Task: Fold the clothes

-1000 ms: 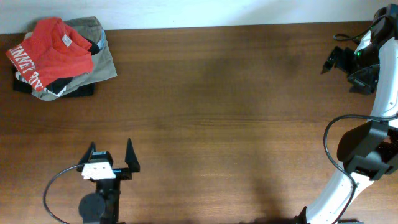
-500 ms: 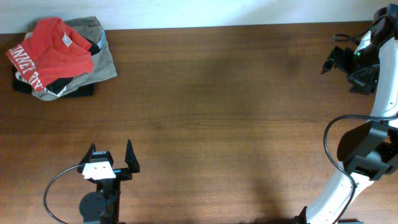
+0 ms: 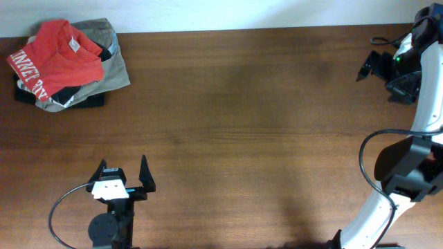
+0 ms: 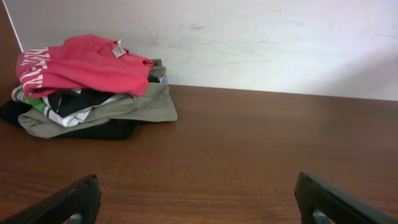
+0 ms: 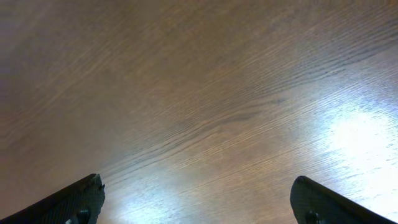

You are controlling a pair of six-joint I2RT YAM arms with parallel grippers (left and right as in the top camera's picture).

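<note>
The only writing is white block lettering point(image 4: 31, 67) on the red T-shirt point(image 4: 87, 68), which tops the pile of clothes point(image 4: 93, 112) well ahead of the left gripper point(image 4: 198, 186) and off to the left of its fingers. The letters run along a folded, creased edge and are only partly readable. The small white neck label point(image 4: 115, 50) on the same shirt is illegible.

My left tool point(image 3: 123, 168) points straight ahead, jaws spread wide apart. My right tool point(image 3: 367, 65) tilts downward, jaws likewise wide apart.
</note>
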